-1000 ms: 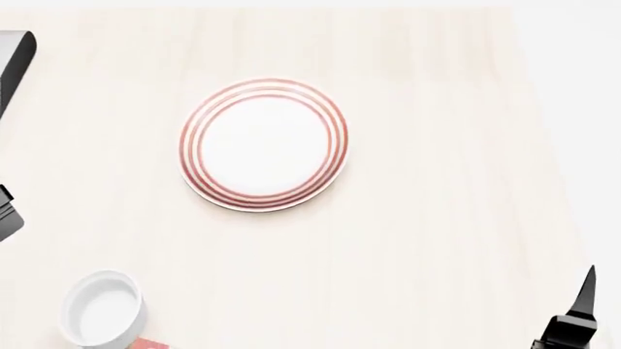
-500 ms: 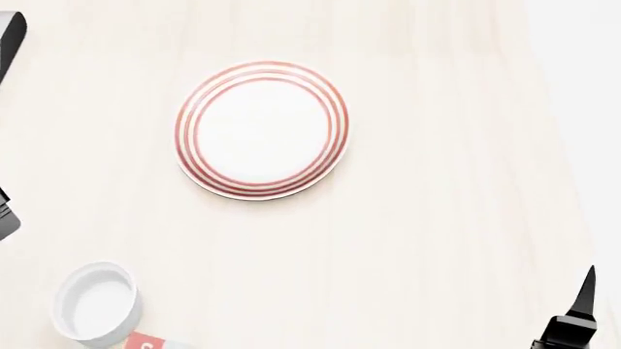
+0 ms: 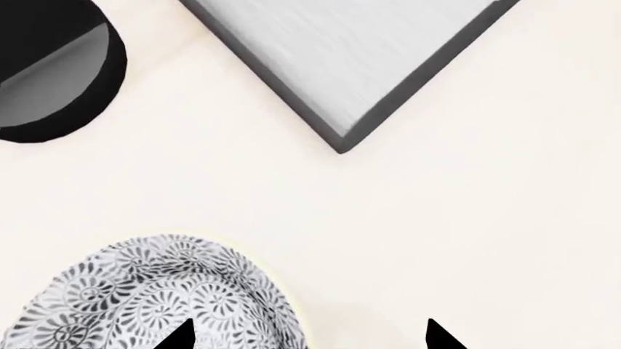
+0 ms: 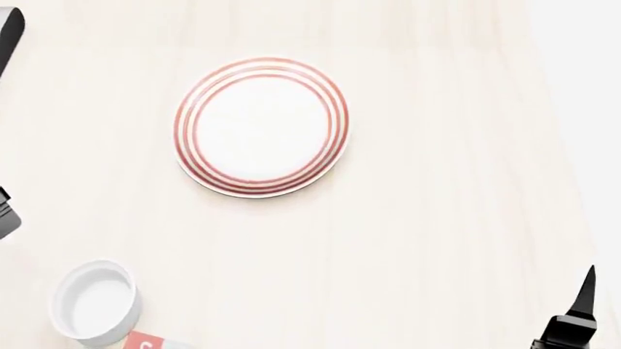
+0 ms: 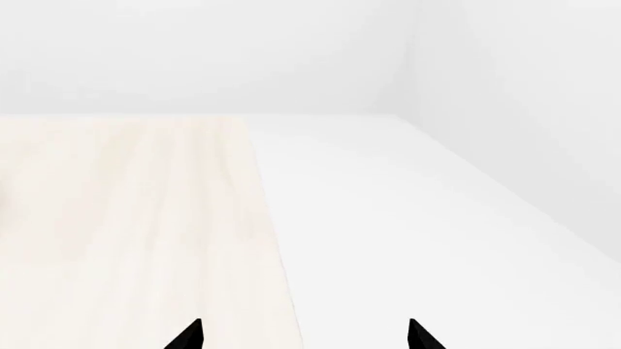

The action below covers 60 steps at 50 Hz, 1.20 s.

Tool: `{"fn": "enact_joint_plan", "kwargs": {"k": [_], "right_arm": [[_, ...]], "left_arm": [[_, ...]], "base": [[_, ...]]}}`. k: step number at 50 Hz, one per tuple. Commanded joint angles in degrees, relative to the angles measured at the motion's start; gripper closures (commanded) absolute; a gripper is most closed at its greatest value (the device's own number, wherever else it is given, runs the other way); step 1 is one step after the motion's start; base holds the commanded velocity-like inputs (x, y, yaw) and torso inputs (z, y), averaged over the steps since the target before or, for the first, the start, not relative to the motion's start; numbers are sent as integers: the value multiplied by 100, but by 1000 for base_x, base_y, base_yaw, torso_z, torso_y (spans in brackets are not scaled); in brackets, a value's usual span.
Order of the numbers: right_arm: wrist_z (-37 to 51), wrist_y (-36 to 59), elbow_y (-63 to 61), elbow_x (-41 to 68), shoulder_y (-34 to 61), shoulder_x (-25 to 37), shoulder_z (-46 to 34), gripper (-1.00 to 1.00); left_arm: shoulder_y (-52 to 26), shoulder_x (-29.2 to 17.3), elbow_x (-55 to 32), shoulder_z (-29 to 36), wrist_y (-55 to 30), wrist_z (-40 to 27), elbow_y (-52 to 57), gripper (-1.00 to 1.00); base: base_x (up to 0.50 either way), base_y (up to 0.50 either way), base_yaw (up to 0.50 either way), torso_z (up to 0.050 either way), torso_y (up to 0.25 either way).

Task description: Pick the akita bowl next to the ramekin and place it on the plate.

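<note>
Akita bowl (image 3: 155,298) seemingly upright, round, no long axis, beneath spread left tool (image 3: 308,336); right tool (image 5: 302,336) likewise wide.

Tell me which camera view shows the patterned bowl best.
The left wrist view: the akita bowl shows its speckled rim there, cut off by the frame edge, with one fingertip of the left gripper in front of it. The head and right wrist views show no bowl.

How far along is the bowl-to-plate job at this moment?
Barely started. Nothing is done: the plate sits bare and the ramekin stands alone in the head view. In hand: the left claw is open, empty, beside a speckled akita bowl. The right claw is open and idle at the table edge. Grasp, lift and placement remain.
</note>
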Motion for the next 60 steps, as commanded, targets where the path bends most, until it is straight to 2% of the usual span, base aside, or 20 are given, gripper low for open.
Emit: {"fn": "enact_joint_plan", "kwargs": {"k": [1,38,39,60], "right_arm": [[1,-29,29,-1,2,5,-12,-100],[35,-48,20,29,-20,32,-26,-100],[40,-41,11,31,-20,35,-26,-100],[60,-53,25,48,-20,49,-31,-100]], "left_arm": [[5,-12,-51,-6,5,-48,-3,-100],[85,-164,-92,195,48,-185,-133,-100],[85,-157,-102,187,41,-190,-120,100],[176,-198,-188,252,76,-199,-106,100]], "base": [[0,0,0,0,0],[0,0,0,0,0],[0,0,0,0,0],[0,0,0,0,0]]}}
